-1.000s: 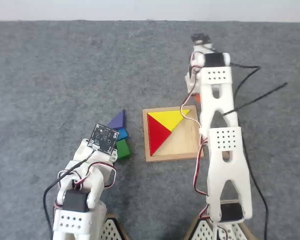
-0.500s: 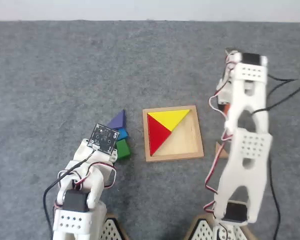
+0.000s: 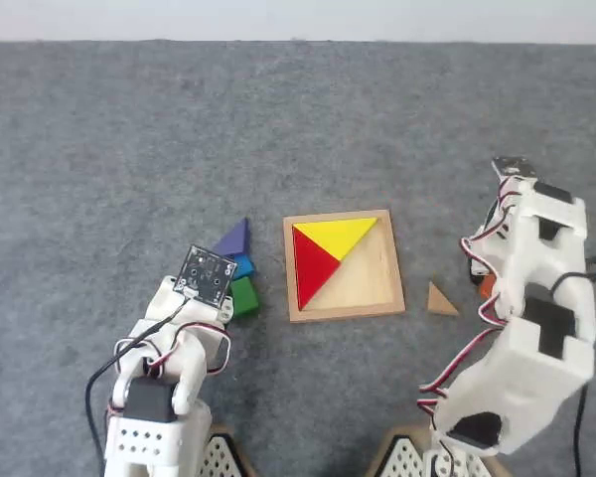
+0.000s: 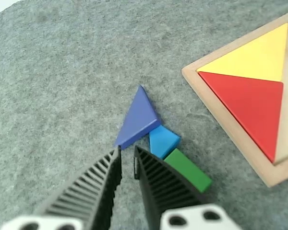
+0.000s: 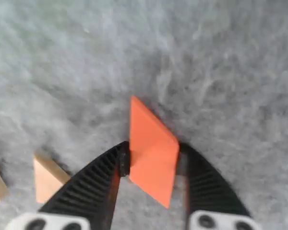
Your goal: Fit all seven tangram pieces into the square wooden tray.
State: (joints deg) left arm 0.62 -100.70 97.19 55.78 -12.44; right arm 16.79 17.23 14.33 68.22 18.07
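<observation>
The square wooden tray [image 3: 343, 314] lies at the middle of the grey felt surface [image 3: 129, 129]. A large yellow triangle [image 3: 338, 236] sits along its far side and a large red triangle [image 3: 313, 268] along its left side, and the two touch along one edge.

Left of the tray, a purple triangle [image 3: 233, 238], a blue piece [image 3: 243, 265] and a green piece [image 3: 244, 295] touch in a row, with the purple one farthest. The left end effector [image 4: 127, 155] hovers just near of them. Its fingers are only a narrow slit apart and hold nothing, with the tips by the purple triangle's near edge.

Right of the tray, the right end effector [image 5: 153, 154] is down at the surface, clamped on an orange parallelogram [image 5: 151, 139]. A small tan triangle [image 3: 440, 299] lies between the tray's near right corner and that arm.
</observation>
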